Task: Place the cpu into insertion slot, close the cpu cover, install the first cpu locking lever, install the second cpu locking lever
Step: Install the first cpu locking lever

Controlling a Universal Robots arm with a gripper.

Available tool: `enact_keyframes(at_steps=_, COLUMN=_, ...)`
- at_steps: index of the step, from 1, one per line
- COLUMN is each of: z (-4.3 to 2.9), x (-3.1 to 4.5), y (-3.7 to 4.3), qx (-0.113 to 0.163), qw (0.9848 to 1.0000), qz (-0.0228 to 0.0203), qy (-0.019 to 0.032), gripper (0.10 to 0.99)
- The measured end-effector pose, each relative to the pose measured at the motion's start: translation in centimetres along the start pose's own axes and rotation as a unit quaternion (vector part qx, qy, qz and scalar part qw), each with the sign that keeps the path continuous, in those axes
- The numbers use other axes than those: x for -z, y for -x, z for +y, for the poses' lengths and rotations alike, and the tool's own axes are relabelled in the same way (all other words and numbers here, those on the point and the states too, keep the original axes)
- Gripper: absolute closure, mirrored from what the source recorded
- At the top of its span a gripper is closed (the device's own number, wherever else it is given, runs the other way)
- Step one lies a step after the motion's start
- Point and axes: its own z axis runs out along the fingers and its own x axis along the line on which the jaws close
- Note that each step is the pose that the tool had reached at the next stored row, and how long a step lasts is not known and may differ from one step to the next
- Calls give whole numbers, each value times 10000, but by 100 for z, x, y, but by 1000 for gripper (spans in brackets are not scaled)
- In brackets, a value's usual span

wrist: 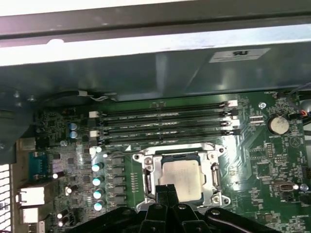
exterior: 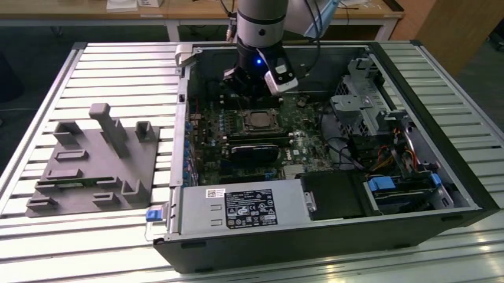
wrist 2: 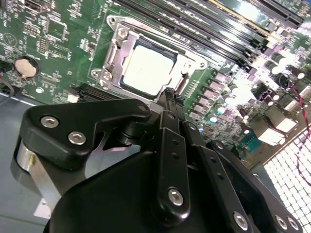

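Observation:
The cpu (wrist 2: 148,70) shows its pale silver face inside the insertion slot (exterior: 256,120) on the green motherboard (wrist: 272,160). The silver cpu cover (wrist 2: 114,53) lies flat around it as a frame, and the chip shows through its cut-out centre. In the first wrist view the cpu (wrist: 181,177) sits just beyond my fingertips, with the cpu cover (wrist: 146,167) framing it. My gripper (wrist 2: 168,93) hovers at the socket's edge with its black fingers pressed together and nothing between them. From the exterior view, the gripper (exterior: 248,97) hangs inside the case just behind the socket.
Long black memory slots (wrist: 165,124) run beside the socket. A black card (exterior: 254,154) sits in front of it. The open computer case (exterior: 181,177) holds a power supply (exterior: 236,209) and a drive cage (exterior: 370,106). A grey fixture (exterior: 94,159) lies on the slatted table.

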Motion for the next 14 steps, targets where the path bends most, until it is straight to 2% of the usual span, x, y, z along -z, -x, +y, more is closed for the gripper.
enact_keyframes(at_steps=14, z=-17, x=1, y=-174, qx=-1, qw=10000, qz=-1, qy=0, gripper=980)
